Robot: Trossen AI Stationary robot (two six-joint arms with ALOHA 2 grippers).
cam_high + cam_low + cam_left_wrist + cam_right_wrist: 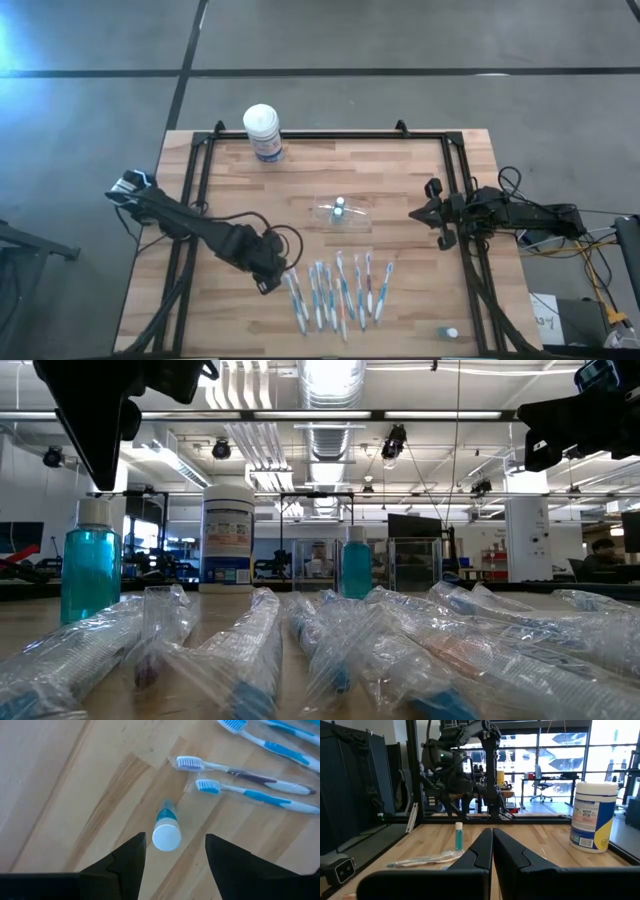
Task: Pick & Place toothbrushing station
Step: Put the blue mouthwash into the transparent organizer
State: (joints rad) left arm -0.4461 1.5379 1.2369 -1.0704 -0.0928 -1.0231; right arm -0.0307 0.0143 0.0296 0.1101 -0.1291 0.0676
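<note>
The toothbrushing station, a clear plastic holder [340,214], lies mid-table with two small blue bottles [340,205] standing on it; in the right wrist view, the holder [422,861] is hidden behind the fingers. My left gripper [272,275] is open and points down over a third small blue, white-capped bottle [166,834], which stands upright on the table [90,565]. Its fingers stand either side of the cap, above it. My right gripper [415,213] is shut and empty at the table's right side, level, pointing toward the holder.
Several wrapped toothbrushes [340,290] lie in a row near the front edge, just right of my left gripper. A white-lidded canister with a blue label [263,131] stands at the far edge. Another small bottle [451,333] stands at the front right corner.
</note>
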